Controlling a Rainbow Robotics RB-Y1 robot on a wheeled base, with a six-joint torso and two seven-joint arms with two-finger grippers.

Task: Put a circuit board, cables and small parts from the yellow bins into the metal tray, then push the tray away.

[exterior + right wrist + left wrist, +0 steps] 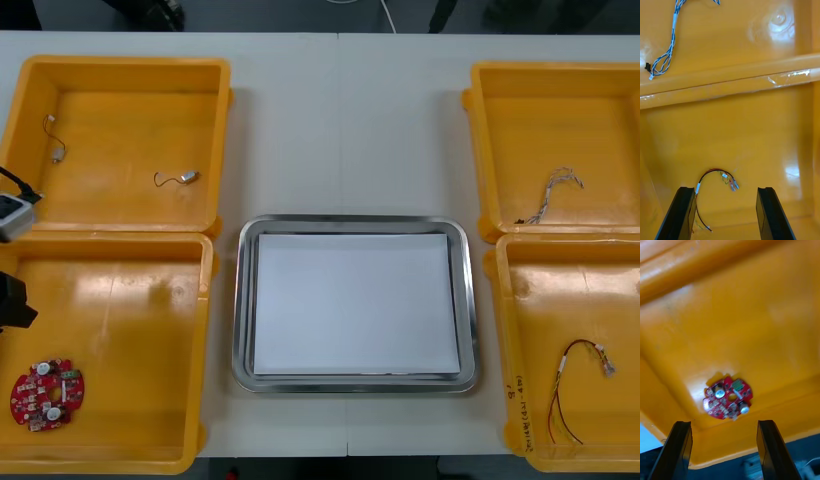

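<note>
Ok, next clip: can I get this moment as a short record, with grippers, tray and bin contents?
left gripper: open, above the near left bin, circuit board ahead between its fingers
right gripper: open, above the near right bin, red and yellow cable ahead between its fingers
metal tray: white inside, nothing in it yet
far left bin: two small metal parts
far right bin: blue and white cable

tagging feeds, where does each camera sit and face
Front: above the arms, steeply down on the metal tray; left arm at the edge.
Right wrist: on the arm, down into a yellow bin; open right end effector.
Left wrist: on the arm, down onto the circuit board; open left end effector.
Shared: front shows the circuit board.
</note>
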